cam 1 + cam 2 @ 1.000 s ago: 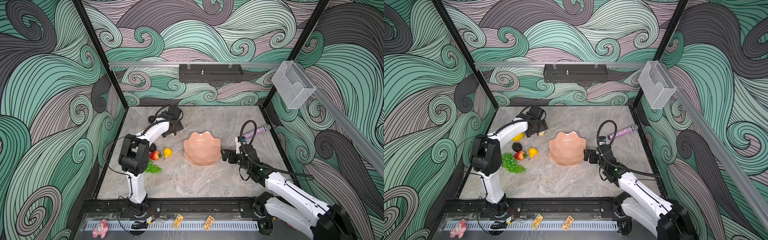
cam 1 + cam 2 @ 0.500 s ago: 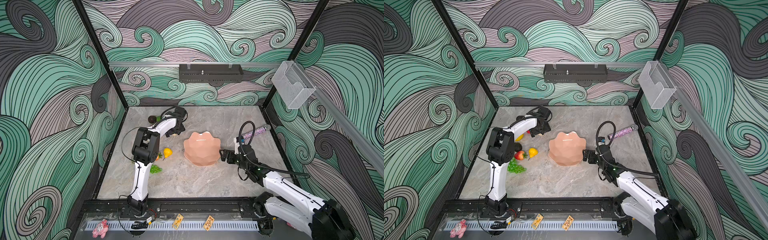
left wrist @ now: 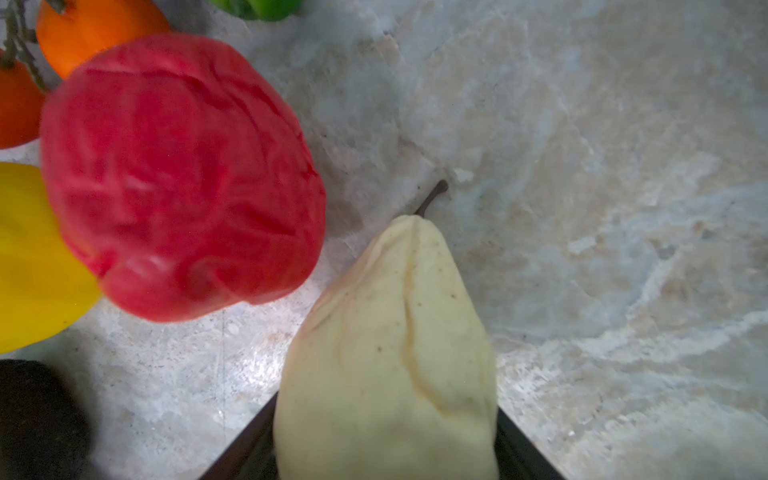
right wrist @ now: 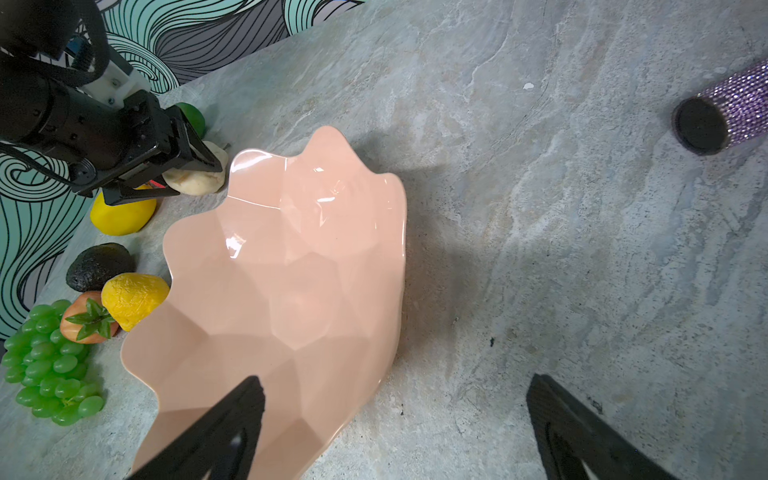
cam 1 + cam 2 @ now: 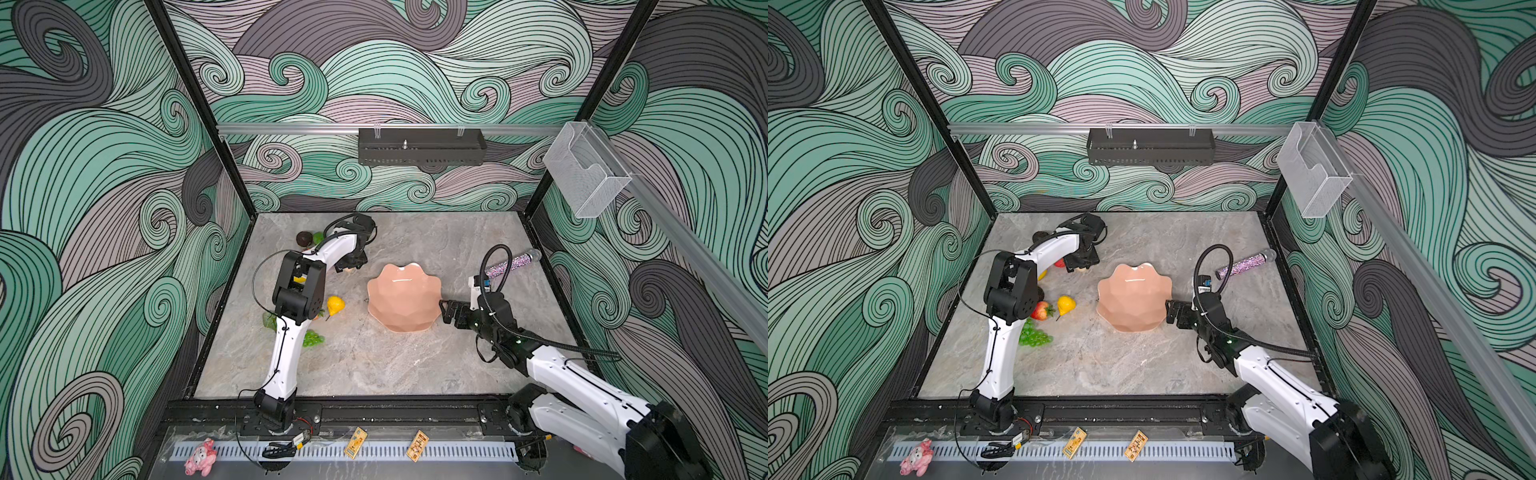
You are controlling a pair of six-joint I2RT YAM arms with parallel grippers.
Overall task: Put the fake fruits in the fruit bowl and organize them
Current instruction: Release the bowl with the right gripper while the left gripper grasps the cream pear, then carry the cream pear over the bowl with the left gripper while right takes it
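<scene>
Since a second ago our left fingers (image 4: 195,149) dropped to grip the pale beige pear-shaped fruit (image 3: 390,353) on the desk (image 5: 374,365) beside the salmon-pink scalloped bowl (image 5: 404,297); our right fingers (image 4: 224,424) gape open.

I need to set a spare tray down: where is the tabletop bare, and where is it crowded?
Bare: the wide strip between the bowl and the front rail; also the back stretch behind bowl and glitter tube. Crowded: the left side, where grapes, yellow fruit and strawberry cluster by the left arm.

Fake fruits (image 5: 1066,305) left of fruit bowl (image 5: 1133,297); cylinder (image 5: 1244,266) behind-right.
</scene>
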